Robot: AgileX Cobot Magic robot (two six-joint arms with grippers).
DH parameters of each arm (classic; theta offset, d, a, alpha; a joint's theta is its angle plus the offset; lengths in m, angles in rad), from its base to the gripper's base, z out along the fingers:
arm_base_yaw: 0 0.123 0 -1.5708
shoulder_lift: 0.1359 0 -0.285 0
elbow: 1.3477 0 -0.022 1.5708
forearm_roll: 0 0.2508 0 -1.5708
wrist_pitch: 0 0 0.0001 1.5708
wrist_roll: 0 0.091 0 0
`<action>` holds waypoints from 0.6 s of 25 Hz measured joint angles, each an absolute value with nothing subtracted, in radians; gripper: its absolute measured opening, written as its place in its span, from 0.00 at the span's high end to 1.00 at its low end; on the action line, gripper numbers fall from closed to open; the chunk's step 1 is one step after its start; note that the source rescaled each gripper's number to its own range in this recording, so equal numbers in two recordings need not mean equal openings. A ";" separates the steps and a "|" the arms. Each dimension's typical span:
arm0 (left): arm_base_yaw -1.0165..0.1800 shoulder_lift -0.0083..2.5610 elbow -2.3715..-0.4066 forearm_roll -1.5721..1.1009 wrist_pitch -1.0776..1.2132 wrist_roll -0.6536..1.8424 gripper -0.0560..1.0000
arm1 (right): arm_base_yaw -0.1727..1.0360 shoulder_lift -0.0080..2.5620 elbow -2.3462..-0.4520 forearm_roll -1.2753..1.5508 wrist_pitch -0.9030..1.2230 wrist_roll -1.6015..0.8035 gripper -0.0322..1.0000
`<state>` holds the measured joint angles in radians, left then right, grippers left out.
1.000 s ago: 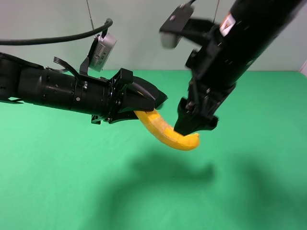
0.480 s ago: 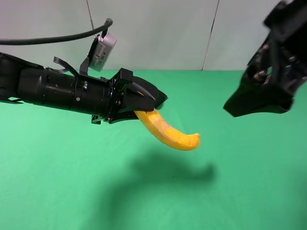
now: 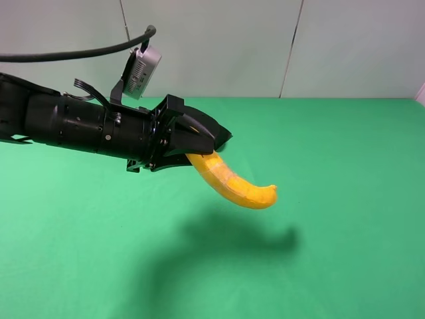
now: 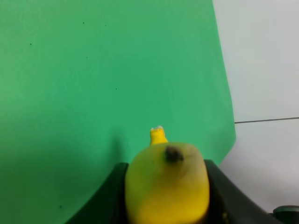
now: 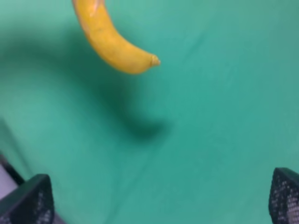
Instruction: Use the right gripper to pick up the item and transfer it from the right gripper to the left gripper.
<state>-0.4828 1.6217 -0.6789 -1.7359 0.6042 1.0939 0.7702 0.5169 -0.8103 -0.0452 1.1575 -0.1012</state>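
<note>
One end of banana (image 3: 236, 186) between clamped left fingers (image 3: 202, 133); right fingers (image 5: 29, 199) wide, well apart.

The high exterior camera looks down across the flat green cloth (image 3: 345, 252) toward a pale wall (image 3: 219, 46). The left wrist camera sits close against one end of the curved yellow banana (image 4: 167, 186). The right wrist camera looks down on it from farther off.
</note>
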 joint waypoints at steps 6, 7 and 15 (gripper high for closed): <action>-0.483 1.622 -0.679 -1.736 0.604 1.094 0.95 | 0.770 0.246 -0.707 -0.045 1.100 -0.024 0.00; -0.483 1.622 -0.679 -1.736 0.604 1.094 0.95 | 0.770 0.210 -0.691 -0.046 1.089 -0.021 0.00; -0.483 1.622 -0.679 -1.736 0.604 1.094 0.95 | 0.770 0.018 -0.519 -0.045 1.010 -0.013 0.00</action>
